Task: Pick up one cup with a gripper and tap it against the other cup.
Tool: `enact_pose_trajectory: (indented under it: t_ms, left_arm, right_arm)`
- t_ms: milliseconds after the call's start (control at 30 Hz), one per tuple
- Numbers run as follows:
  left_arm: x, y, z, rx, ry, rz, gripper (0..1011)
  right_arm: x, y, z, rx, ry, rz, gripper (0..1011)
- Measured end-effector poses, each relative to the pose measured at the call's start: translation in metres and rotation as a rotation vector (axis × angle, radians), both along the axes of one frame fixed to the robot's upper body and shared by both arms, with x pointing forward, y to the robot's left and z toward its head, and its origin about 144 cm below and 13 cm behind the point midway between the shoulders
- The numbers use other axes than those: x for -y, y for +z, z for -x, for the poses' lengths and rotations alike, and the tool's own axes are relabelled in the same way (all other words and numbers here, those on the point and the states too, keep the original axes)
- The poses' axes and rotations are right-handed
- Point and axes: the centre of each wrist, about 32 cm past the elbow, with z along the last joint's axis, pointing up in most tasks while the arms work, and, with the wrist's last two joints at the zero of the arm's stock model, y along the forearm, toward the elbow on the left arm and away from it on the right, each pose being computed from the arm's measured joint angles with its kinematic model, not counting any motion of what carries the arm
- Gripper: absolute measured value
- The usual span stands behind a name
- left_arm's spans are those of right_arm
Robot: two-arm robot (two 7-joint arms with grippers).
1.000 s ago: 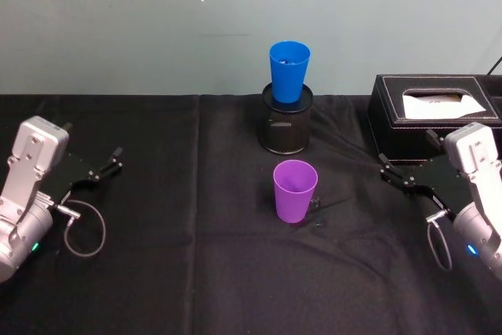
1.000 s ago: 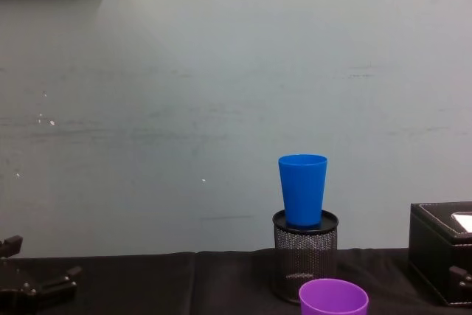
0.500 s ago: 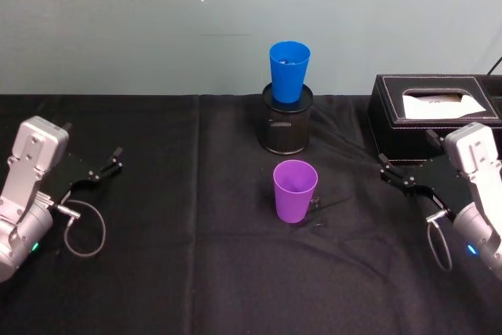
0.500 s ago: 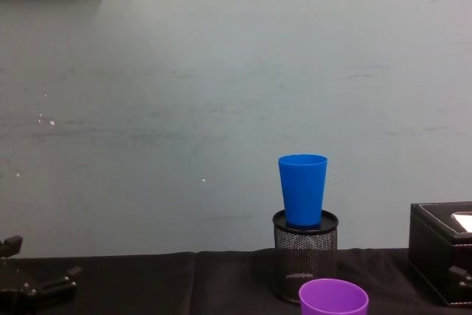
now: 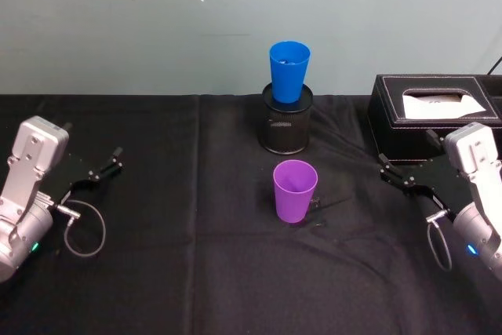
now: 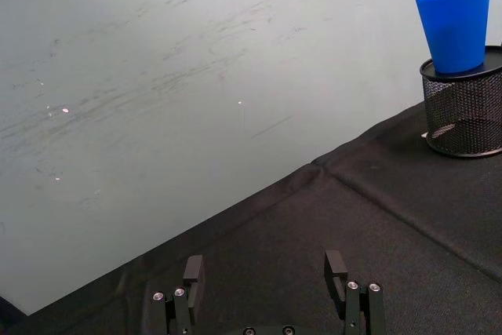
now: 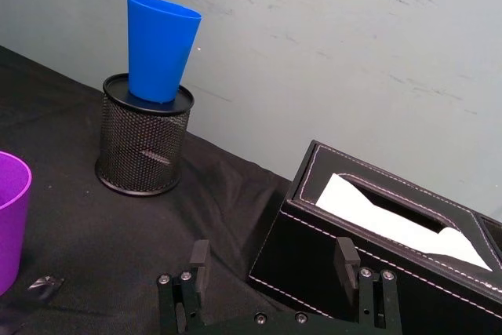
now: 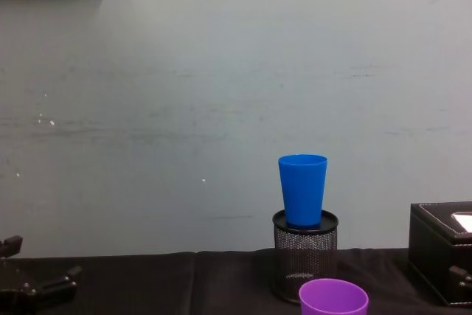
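Purple cup point(image 5: 295, 191) stands well apart from the right claw point(image 5: 384, 169) (open, empty).

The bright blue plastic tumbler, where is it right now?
In the head view the blue tumbler stands upright atop the black mesh pen holder, centre back, behind the purple plastic tumbler.

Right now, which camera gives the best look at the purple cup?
The head view: the purple cup stands whole and upright on the black cloth. The chest view catches its rim; the right wrist view, one side of it.
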Motion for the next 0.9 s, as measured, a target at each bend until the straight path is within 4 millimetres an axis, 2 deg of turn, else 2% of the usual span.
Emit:
enact_pose_trajectory:
  t_ms: [633,767,900]
  left_arm:
    - [0.0,0.0,0.0,0.0,0.0,0.0,1000]
    - [0.0,0.0,0.0,0.0,0.0,0.0,1000]
    - [0.0,0.0,0.0,0.0,0.0,0.0,1000]
  right_arm:
    - [0.0,0.0,0.0,0.0,0.0,0.0,1004]
    - [0.0,0.003,0.005,-0.009,0.009,0.022,1004]
    - [0.001,0.002,0.018,-0.054,0.068,0.025,1004]
